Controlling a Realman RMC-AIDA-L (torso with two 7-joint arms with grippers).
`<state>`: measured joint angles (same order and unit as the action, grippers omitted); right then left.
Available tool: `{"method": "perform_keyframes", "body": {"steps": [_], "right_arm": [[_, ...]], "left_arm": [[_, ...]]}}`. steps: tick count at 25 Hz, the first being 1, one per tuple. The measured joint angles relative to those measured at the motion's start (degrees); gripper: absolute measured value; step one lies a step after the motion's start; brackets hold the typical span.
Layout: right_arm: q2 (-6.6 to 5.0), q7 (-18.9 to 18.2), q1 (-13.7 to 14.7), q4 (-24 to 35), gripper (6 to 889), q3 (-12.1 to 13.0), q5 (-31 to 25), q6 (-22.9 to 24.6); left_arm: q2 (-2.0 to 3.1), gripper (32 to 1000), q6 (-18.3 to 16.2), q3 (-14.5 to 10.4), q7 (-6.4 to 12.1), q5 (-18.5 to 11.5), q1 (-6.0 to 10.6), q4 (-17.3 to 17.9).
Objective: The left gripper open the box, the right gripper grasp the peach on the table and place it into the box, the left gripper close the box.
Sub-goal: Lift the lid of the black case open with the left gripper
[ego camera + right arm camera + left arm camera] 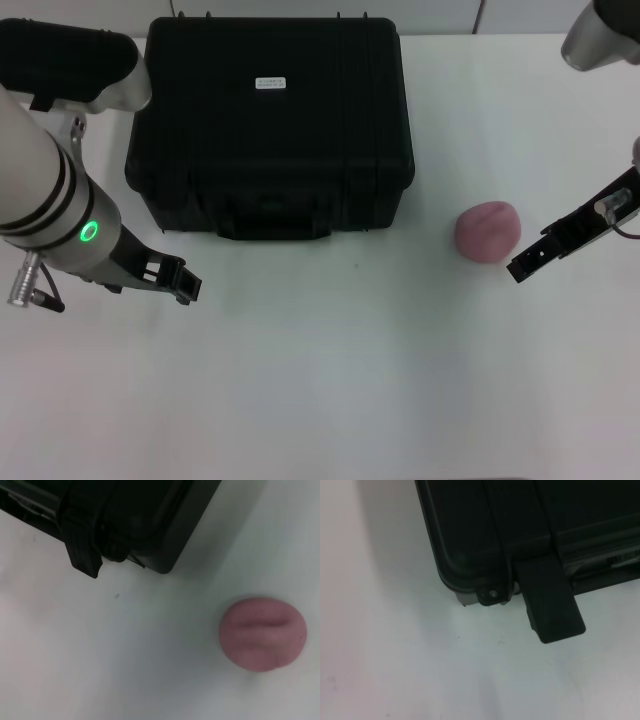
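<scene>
- At about eight o'clock in my head view, the left gripper (172, 277) hangs over the table (330, 380), just off the front-left corner of the box and not touching it. I see its two black fingers (187, 286) close side by side, but I cannot tell whether the jaws are spread or pressed together.
- Toward eleven to twelve o'clock sits the box (270, 120), lid down and flat, with its white label (270, 83) on top and its front handle (275, 222) facing me.
- From my left wrist camera I get one lower corner of the box (470, 555) and a black latch (550, 605) hanging down over the white surface.
- At roughly three o'clock the peach (488, 232) lies on the table, well apart from the box's right side. My right wrist camera shows it (262, 633) crease-up, resting free.
- Just past the peach, still at three o'clock, the right gripper (527, 263) reaches in from the right edge, its tip just beside the fruit but clear of it. Only one slim finger shows, so I cannot tell how its jaws stand.
</scene>
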<state>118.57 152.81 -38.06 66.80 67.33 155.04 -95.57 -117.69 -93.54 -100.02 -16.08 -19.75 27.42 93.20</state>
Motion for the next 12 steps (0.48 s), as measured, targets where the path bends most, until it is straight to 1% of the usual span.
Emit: {"method": "perform_keyframes", "body": {"steps": [12], "right_arm": [[0.0, -0.1, 0.0, 0.1, 816, 0.0, 0.0, -0.1]], "left_arm": [[0.0, 790, -0.1, 0.0, 0.0, 0.0, 0.0, 0.0]]}}
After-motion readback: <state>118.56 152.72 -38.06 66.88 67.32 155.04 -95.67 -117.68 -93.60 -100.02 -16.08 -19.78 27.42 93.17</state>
